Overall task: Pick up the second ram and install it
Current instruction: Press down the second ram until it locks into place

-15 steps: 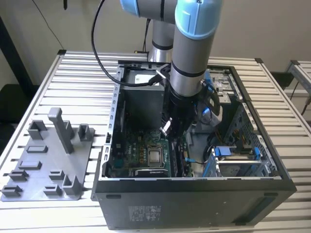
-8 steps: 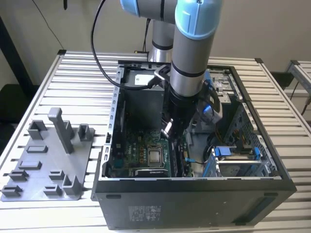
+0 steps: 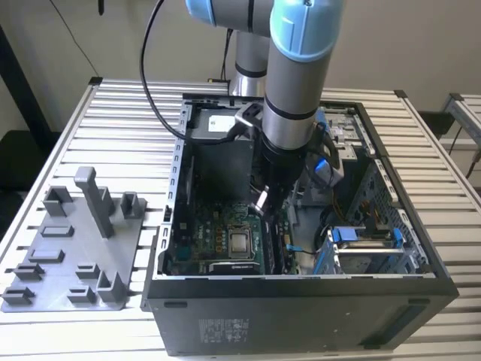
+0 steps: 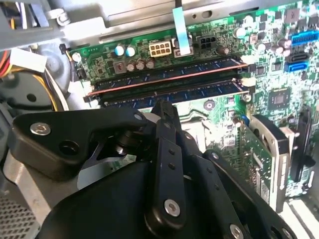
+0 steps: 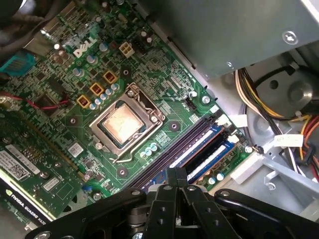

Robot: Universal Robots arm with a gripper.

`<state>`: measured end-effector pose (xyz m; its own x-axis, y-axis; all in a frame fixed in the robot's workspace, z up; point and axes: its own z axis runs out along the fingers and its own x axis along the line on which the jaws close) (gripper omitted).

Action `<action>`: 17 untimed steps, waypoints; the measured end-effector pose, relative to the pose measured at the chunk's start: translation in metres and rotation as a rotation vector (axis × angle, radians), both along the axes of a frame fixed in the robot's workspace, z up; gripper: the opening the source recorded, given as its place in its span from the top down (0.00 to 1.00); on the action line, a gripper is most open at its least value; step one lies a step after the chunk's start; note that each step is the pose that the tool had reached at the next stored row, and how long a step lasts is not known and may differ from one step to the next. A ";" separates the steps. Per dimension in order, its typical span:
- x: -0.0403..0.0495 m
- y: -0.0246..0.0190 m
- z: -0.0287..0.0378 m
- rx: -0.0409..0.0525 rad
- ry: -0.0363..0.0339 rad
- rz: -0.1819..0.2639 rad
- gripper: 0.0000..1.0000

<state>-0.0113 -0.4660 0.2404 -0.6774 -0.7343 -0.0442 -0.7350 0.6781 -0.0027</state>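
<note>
My gripper reaches down into the open computer case, its black fingers shut together with nothing between them. The fingertips sit right over the middle of the second ram, a long dark board standing in its slot on the green motherboard. I cannot tell whether they touch it. Another memory board stands in the slot beside it. In the first wrist view the gripper hangs over the row of memory slots. In the exterior view the gripper is inside the case near the processor socket.
A grey fixture with upright holders lies on the slatted table at the exterior view's left. Inside the case are a graphics card, yellow and red cable bundles, a metal drive cage with blue clips, and a power supply.
</note>
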 end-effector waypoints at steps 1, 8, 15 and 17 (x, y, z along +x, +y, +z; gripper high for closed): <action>0.0000 0.0000 0.0000 0.0000 -0.0008 0.013 0.89; -0.0002 0.0000 -0.0001 -0.0014 -0.0071 0.099 0.89; -0.0003 0.0000 -0.0002 -0.0045 -0.0091 0.212 0.89; -0.0003 0.0000 -0.0002 -0.0056 -0.0096 0.247 0.89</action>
<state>-0.0116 -0.4660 0.2403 -0.4765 -0.8780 -0.0452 -0.8785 0.4775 -0.0137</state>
